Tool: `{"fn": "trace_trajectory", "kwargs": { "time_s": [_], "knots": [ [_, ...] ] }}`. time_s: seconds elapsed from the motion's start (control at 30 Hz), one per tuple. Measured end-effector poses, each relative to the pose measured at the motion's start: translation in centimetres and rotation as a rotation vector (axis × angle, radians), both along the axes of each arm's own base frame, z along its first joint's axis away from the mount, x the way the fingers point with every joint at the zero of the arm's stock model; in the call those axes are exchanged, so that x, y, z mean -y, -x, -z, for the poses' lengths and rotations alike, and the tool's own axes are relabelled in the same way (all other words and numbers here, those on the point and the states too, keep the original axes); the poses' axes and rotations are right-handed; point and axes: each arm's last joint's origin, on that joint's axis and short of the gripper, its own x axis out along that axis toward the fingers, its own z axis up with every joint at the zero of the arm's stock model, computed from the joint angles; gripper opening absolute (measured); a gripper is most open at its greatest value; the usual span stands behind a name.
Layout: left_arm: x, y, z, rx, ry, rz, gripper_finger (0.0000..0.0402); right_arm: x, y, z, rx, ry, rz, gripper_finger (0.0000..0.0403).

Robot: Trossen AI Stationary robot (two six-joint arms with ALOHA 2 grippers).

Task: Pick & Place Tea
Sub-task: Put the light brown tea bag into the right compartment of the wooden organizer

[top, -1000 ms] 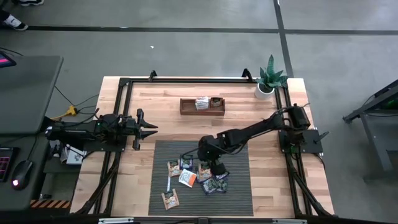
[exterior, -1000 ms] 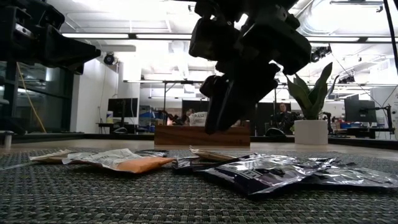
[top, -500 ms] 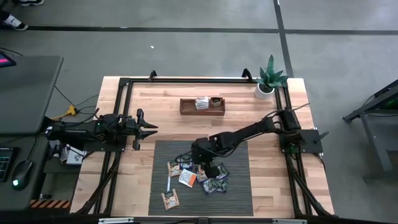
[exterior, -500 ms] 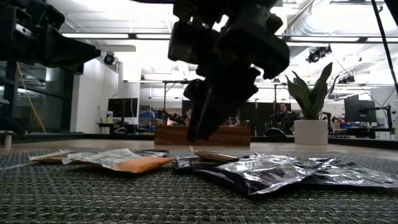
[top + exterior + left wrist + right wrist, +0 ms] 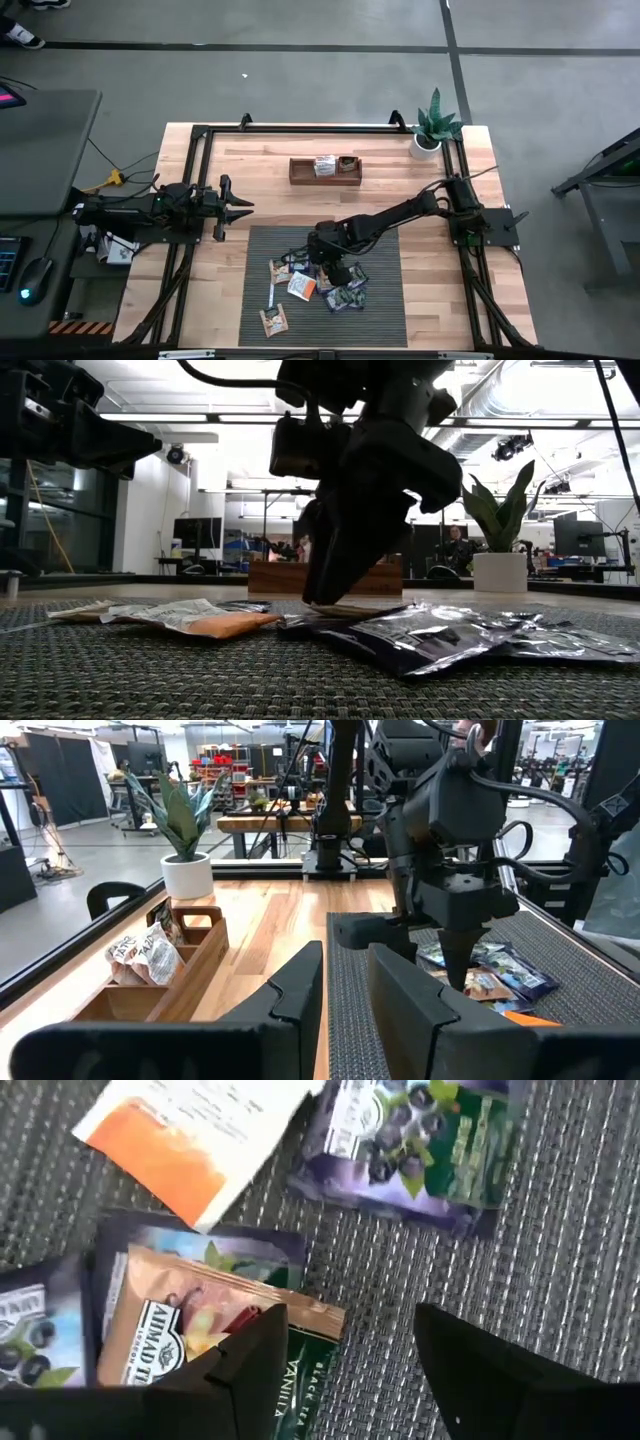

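The right gripper (image 5: 335,595) is coming down onto the pile of tea sachets (image 5: 318,283) on the dark woven mat (image 5: 385,305). A second ago it was hanging above the sachets further toward the right side of the pile; it has since travelled left and dropped, and in the low view its fingertips are now sitting at, or just above, the tan sachet (image 5: 215,1342) in the middle of the heap. The sachets themselves are lying as they were.

The right wrist view is showing the jaws parted, with one finger (image 5: 235,1370) over the tan sachet's edge and the other over bare mat beside it. Nothing is between them yet — no sachet is being held. Whether the tips are actually touching the sachet cannot be told.

The loose tea is lying spread and partly overlapping on the mat: tan, orange-and-white (image 5: 185,1130) and dark purple-green (image 5: 420,1140) sachets. A few more are resting in the wooden tray (image 5: 325,168) at the far side of the table, beside the potted plant (image 5: 434,124).

The left gripper (image 5: 238,207) is waiting at the left edge of the table, fingers apart and empty.

Judgement: the approach is ending and the grasp is about to begin — placing in the tray is not yet started for this sachet.
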Motion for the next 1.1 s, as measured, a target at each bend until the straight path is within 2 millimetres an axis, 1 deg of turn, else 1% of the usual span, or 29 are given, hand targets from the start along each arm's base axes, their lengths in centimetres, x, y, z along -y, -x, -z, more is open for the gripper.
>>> {"fn": "trace_trajectory", "kwargs": {
  "time_s": [0.2,0.53,0.7,0.8,0.97,1.1],
  "knots": [
    [0.0,0.0,0.0,0.0,0.0,0.0,0.0082,0.0,0.2,0.1,-0.015,0.018,0.02,0.0206],
    [0.0,0.0,0.0,0.0,0.0,0.0,0.0082,0.2,0.4,0.3,-0.039,0.078,0.104,0.0204],
    [0.0,0.0,0.0,0.0,0.0,0.0,0.0082,0.4,0.9,1.0,-0.024,0.092,0.148,0.0204],
    [0.0,0.0,0.0,0.001,0.0,0.0,0.0082,0.5,1.1,1.4,-0.008,0.111,0.16,0.02],
    [0.0,0.0,0.0,0.0,0.0,0.0,0.0082,0.6,1.0,1.5,0.009,0.169,0.156,0.0201],
    [0.0,0.0,0.0,0.0,0.0,0.0,0.0082,0.6,1.1,1.6,0.004,0.17,0.143,0.0197]
  ]
}}
